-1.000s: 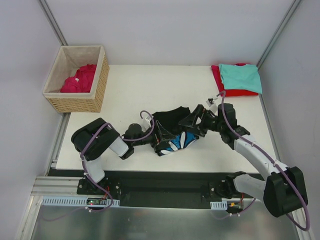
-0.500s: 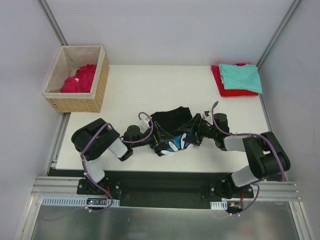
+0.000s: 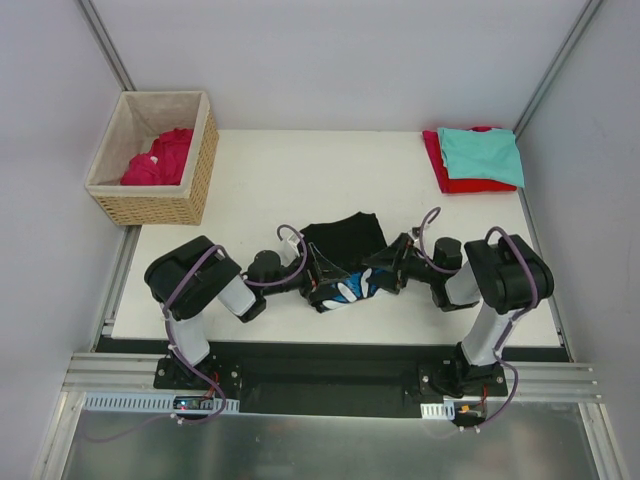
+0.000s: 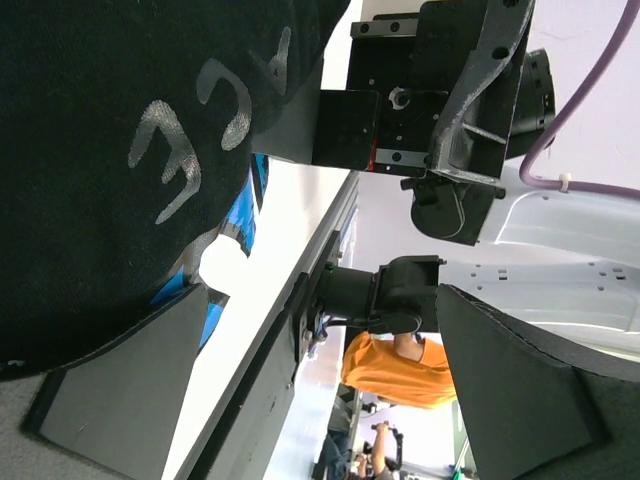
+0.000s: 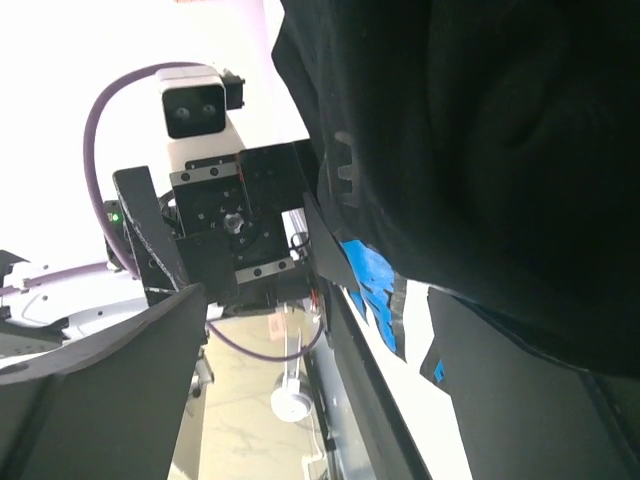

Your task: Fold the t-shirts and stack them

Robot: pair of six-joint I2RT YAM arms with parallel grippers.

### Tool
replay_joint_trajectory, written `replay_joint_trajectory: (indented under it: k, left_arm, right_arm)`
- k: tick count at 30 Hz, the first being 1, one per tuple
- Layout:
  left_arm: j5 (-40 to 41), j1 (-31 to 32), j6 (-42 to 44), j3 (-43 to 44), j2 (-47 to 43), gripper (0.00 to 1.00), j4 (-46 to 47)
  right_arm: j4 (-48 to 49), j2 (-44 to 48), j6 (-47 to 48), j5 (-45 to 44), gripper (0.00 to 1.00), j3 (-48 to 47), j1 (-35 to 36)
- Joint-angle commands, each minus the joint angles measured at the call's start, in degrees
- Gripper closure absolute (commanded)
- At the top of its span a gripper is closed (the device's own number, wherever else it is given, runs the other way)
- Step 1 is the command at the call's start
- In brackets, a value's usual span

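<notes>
**A:** Where's the black shirt (image 3: 345, 240) sitting, and how do you reckon it handles?

**B:** It's a loose, half-folded lump at the near middle of the table (image 3: 280, 180), with blue-and-white print poking out on the near side. I'd call it soft, light and floppy. It'll probably sag and slide open unless it's pinched through a folded edge or corner, not the middle.

**A:** And the claws?

**B:** Left claw (image 3: 322, 280) is right at the shirt's left edge and right claw (image 3: 378, 272) at its right edge, facing each other. Both have their jaws spread wide and grip nothing. In each wrist view the cloth crowds one side. Can't tell if it's properly between the jaws or just up against them.

**A:** The rest?

**B:** Teal shirt (image 3: 480, 152) lies folded on the red shirt (image 3: 445, 180) at the far right. Pink shirt (image 3: 160, 158) is in the basket (image 3: 203, 170) at the far left.
</notes>
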State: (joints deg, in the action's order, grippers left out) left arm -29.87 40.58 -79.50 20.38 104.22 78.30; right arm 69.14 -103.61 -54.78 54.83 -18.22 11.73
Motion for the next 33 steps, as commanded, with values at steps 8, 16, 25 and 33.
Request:
replay_joint_trajectory:
  k: [8, 16, 25, 33]
  left_arm:
    - [-5.2, 0.8, 8.0, 9.7, -12.0, 0.01, -6.0]
    - [-7.2, -3.1, 10.7, 17.1, -13.3, 0.01, -14.3]
    - [-7.5, -11.6, 9.5, 11.2, -7.0, 0.01, -4.0]
    - [-9.1, -14.1, 10.2, 12.9, -5.0, 0.01, -3.4]
  right_arm:
    - [-49.2, 30.0, 21.1, -15.8, 0.03, -12.4, 2.6]
    - [-48.2, 23.7, 17.2, -15.5, 0.03, -22.7, 2.7]
    - [-41.0, 8.0, 13.6, -14.9, 0.03, -32.7, 3.0]
    - [-46.4, 7.1, 14.5, -16.1, 0.03, -41.5, 5.8]
